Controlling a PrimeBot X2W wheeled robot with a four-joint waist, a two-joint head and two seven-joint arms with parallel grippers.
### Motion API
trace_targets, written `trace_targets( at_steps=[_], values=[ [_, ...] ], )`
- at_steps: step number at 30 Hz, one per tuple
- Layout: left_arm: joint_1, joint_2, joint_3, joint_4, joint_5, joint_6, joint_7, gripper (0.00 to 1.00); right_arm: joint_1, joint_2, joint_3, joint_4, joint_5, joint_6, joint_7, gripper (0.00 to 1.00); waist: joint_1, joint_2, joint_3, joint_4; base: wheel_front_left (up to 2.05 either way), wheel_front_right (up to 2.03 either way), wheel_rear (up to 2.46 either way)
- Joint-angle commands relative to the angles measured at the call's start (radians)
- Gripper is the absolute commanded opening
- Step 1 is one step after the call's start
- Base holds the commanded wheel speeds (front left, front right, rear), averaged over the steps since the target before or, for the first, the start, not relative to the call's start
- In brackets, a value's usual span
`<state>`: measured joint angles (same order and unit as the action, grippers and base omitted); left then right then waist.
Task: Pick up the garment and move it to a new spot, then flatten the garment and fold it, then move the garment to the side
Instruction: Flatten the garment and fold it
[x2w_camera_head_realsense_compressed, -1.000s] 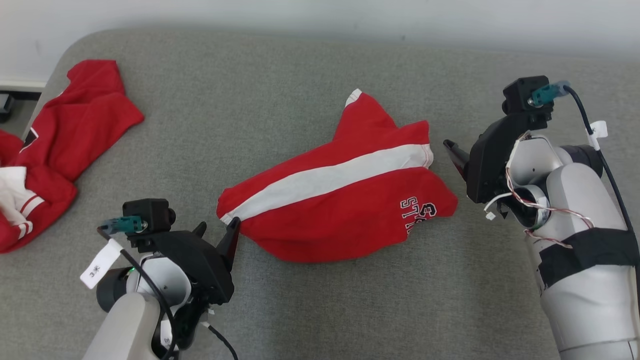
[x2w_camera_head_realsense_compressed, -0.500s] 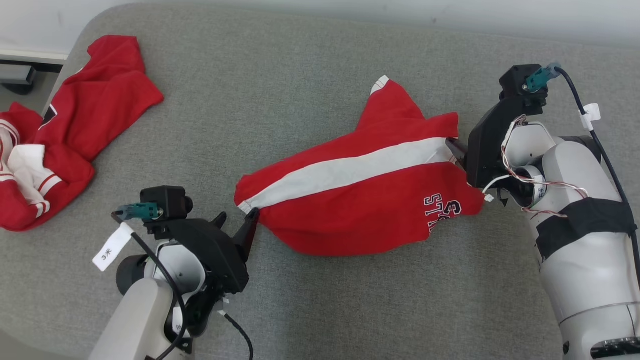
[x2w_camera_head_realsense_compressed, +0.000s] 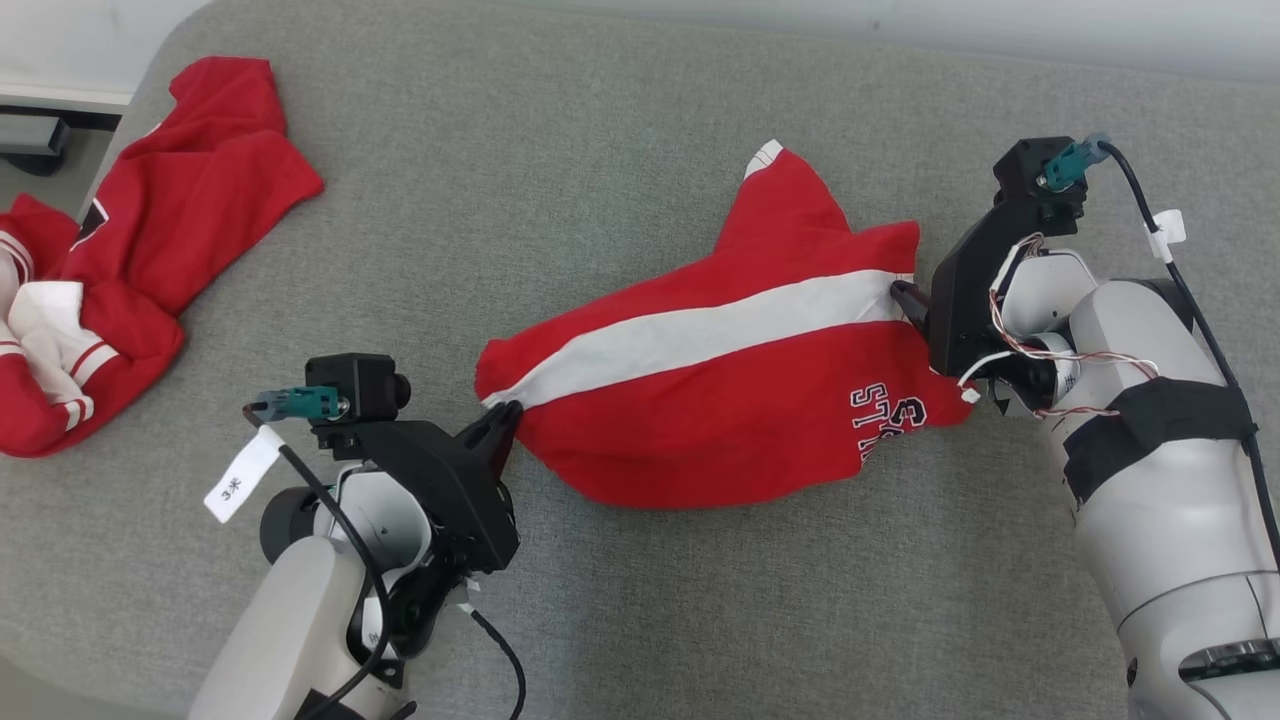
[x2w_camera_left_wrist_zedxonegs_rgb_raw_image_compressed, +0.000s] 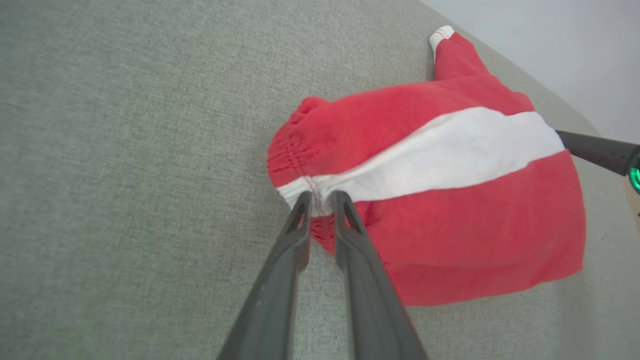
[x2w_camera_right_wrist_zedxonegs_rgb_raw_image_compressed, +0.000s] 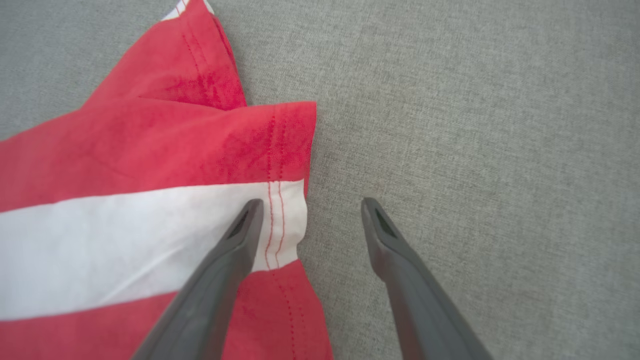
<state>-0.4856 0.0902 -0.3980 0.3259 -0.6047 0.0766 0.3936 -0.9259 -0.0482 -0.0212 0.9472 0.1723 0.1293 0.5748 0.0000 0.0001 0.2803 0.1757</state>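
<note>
1. far left of the head view: a spare red-and-white heap (x2w_camera_head_realsense_compressed: 130, 250) sits at the edge of the grey surface (x2w_camera_head_realsense_compressed: 560, 150), well apart from the work. i judge it is not part of this step.
2. lower left: the left gripper (x2w_camera_head_realsense_compressed: 497, 425) is at the garment's left end. in the left wrist view its jaws are drawn in to a narrow gap. the hem of the white stripe (x2w_camera_head_realsense_compressed: 700, 335) is bunched between the tips, which looks like a pinch on the cloth.
3. centre: the garment (x2w_camera_head_realsense_compressed: 720, 400) lies rumpled on the surface, between the two grippers. the stripe runs from lower left up to the right, and one corner pokes toward the top of the frame.
4. right: the right gripper (x2w_camera_head_realsense_compressed: 905, 298) is at the garment's right end, wide open and holding nothing. in the right wrist view one finger lies over the stripe's hem and the other is over bare surface just beside the edge, so the hem sits between them.
5. step in hand, as i read it: taking hold of both ends for the first pick-up. the next move calls for the right jaws to close on that hem. then both arms lift together and carry the garment to a new spot clear of the heap.
</note>
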Motion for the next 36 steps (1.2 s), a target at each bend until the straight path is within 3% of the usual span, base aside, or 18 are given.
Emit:
trace_targets(
  at_steps=[1, 12, 23, 24, 25, 32, 36],
  values=[
    [-0.015, 0.001, -0.002, 0.003, -0.013, -0.009, -0.007, 0.00, -0.015, -0.005, 0.003, 0.013, 0.005, 0.003, -0.011, 1.00, 0.0000, -0.0001, 0.004, -0.002, 0.00, 0.00, 0.00],
    [-0.013, 0.007, -0.013, 0.012, -0.019, -0.016, -0.009, 0.00, -0.053, -0.004, 0.031, 0.076, 0.035, 0.003, -0.103, 1.00, 0.0000, -0.0001, 0.019, 0.002, 0.00, 0.00, 0.00],
    [-0.005, 0.026, 0.000, 0.022, -0.015, 0.014, -0.009, 0.00, -0.076, -0.005, 0.071, 0.138, 0.079, 0.003, -0.156, 1.00, 0.0000, -0.0001, 0.007, -0.005, 0.00, 0.00, 0.00],
    [-0.002, 0.033, 0.002, 0.021, -0.007, 0.023, -0.010, 0.94, -0.078, -0.005, 0.073, 0.143, 0.081, 0.003, -0.159, 1.00, 0.0000, -0.0001, 0.006, -0.005, 0.00, 0.00, 0.00],
    [0.002, 0.037, 0.006, 0.019, -0.004, 0.031, -0.009, 1.00, -0.081, -0.005, 0.075, 0.149, 0.084, 0.003, -0.163, 1.00, 0.0000, -0.0001, 0.005, -0.006, 0.00, 0.00, 0.00],
    [0.024, 0.042, 0.018, 0.005, -0.037, 0.033, 0.014, 1.00, -0.099, -0.005, 0.087, 0.185, 0.091, 0.003, -0.180, 1.00, 0.0000, -0.0001, 0.001, -0.006, 0.00, 0.00, 0.00],
    [0.019, 0.032, 0.028, 0.012, -0.073, 0.009, 0.005, 1.00, -0.112, -0.005, 0.110, 0.201, 0.104, 0.003, -0.187, 1.00, 0.0000, -0.0001, 0.007, -0.011, 0.00, 0.00, 0.00]
  ],
)
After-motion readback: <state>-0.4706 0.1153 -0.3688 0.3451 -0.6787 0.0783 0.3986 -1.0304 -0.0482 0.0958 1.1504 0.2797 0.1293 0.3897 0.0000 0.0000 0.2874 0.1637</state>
